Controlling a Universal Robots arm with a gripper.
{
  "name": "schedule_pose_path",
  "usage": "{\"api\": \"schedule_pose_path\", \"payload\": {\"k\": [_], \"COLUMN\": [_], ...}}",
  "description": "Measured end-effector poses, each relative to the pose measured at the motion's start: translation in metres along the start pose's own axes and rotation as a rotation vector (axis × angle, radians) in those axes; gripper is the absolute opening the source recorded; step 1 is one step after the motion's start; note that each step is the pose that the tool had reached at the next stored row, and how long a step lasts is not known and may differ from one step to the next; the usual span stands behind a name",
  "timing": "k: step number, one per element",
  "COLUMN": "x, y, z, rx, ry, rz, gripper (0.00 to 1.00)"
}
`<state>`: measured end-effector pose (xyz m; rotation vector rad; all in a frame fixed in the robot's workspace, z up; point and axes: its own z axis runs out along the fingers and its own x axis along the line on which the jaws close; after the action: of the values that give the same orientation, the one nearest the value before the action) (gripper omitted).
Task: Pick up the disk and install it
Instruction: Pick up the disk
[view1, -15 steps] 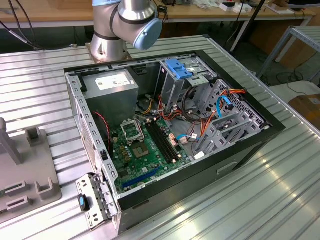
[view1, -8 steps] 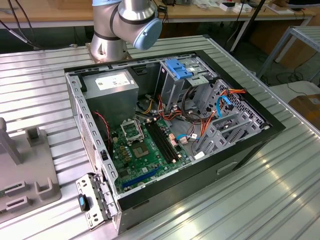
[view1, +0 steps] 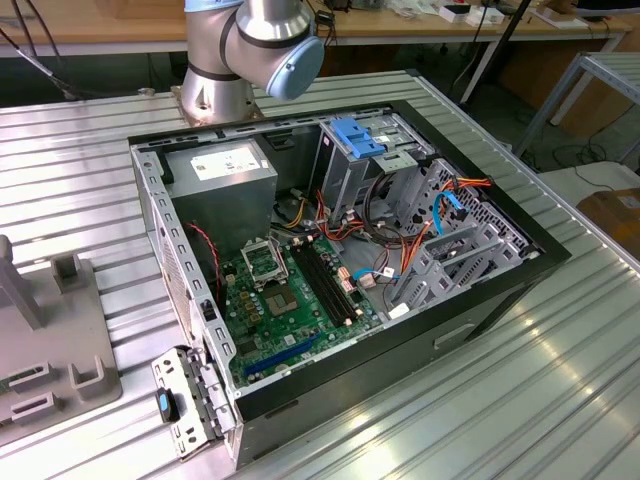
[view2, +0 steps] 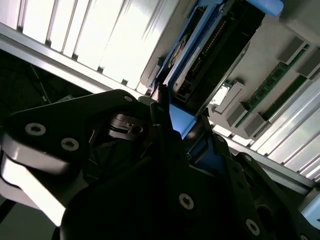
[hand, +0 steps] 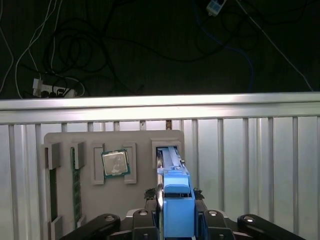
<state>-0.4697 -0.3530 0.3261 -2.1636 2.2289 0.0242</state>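
- Exterior view: The open computer case (view1: 345, 255) lay on the ribbed metal counter (view1: 560, 400), its motherboard (view1: 290, 300) facing up. A grey power supply (view1: 220, 185) and a blue-topped drive cage (view1: 350, 150) sat at the end nearest my arm's base (view1: 240, 55). A grey parts tray (view1: 50, 350) rested on the counter at the exterior view's left, apart from the case.
- First wrist view: My claw (hand: 176, 200) was pressed together on the disk (hand: 175, 180), with one finger on either side of its blue rail frame. The disk stood on edge in a slot of the tray, just beside a processor chip (hand: 116, 163) lying flat in its own recess. A green memory stick (hand: 75, 185) lay in a slot further along. Past the counter's edge, cables (hand: 75, 55) trailed over a dark floor.
- Second wrist view: My black fingers (view2: 155, 112) pinched the blue frame from both sides. The disk's dark body ran away from them along the tray, with green memory sticks slotted nearby.
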Motion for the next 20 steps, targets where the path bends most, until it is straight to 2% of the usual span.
{"api": "schedule_pose_path", "payload": {"k": [6, 12, 20], "x": [-0.0002, -0.0003, -0.0006], "y": [-0.0001, -0.0001, -0.0003], "z": [-0.0063, -0.0079, -0.0183], "rx": [0.0003, -0.0003, 0.0002], "ry": [-0.0002, 0.0002, 0.0], "rz": [0.0, 0.0, 0.0], "gripper": [0.37, 0.37, 0.37]}}
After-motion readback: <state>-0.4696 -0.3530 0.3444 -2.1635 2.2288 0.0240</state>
